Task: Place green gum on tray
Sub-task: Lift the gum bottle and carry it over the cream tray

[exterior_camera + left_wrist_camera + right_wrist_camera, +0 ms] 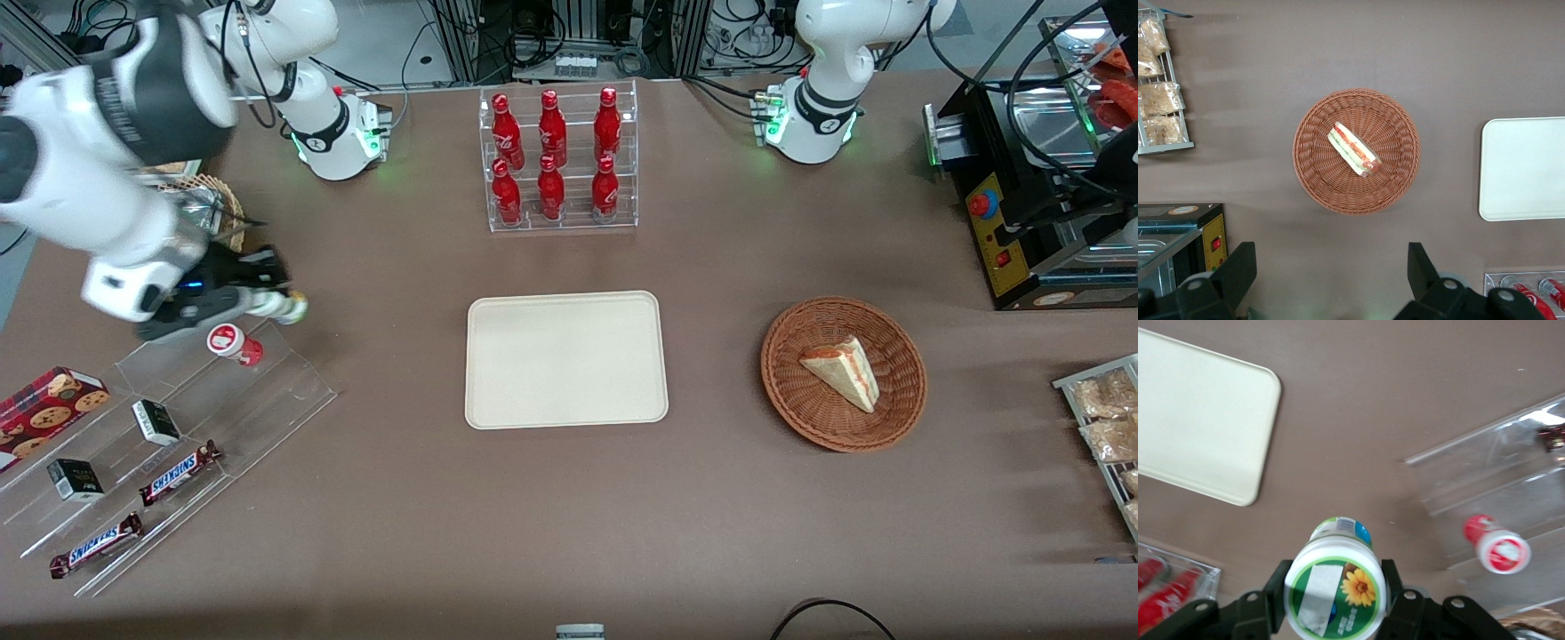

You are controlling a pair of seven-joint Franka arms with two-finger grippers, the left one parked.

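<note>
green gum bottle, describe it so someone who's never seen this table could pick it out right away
Look toward the working arm's end of the table, at the clear stepped acrylic stand holding Snickers bars. Just above its top step the gripper is shut on the green gum, a small bottle held off the table. Its green body and sunflower-marked white lid distinguish it from the like-sized red gum bottle standing on the stand.

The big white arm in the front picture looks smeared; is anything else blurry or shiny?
Front view: the hand holding the green gum is smeared. Right wrist view: the gum's lid is sharp, while the clear plastic shelf and red bottle are soft, with glare on the shelf edge.
</note>
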